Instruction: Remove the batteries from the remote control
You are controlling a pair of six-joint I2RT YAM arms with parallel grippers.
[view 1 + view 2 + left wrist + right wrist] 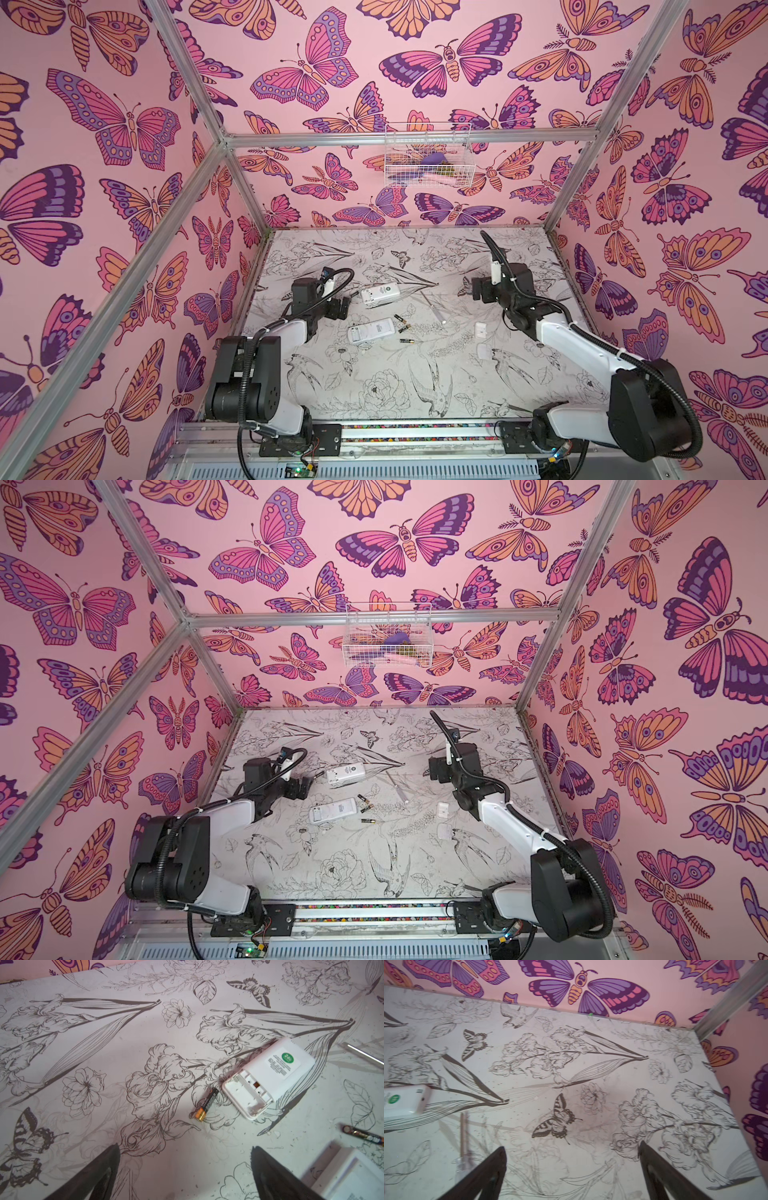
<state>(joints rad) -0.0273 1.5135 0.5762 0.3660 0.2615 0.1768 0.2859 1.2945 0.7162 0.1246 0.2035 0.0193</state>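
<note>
Two white remote controls lie back-up on the table, the far one (380, 294) (270, 1076) (404, 1101) with its battery bay bare and the near one (371, 331) (333, 811). Loose batteries lie on the table: one (205, 1104) by the far remote's open end and three (400, 319) (404, 328) (407, 340) right of the near remote. My left gripper (343, 307) (185, 1148) hangs open and empty, just left of the remotes. My right gripper (469, 291) (572, 1145) is open and empty, off to their right.
A clear-handled screwdriver (432, 307) (462, 1136) lies between the remotes and the right arm. Two white battery covers (481, 330) (484, 351) rest near the right arm. A wire basket (426, 156) hangs on the back wall.
</note>
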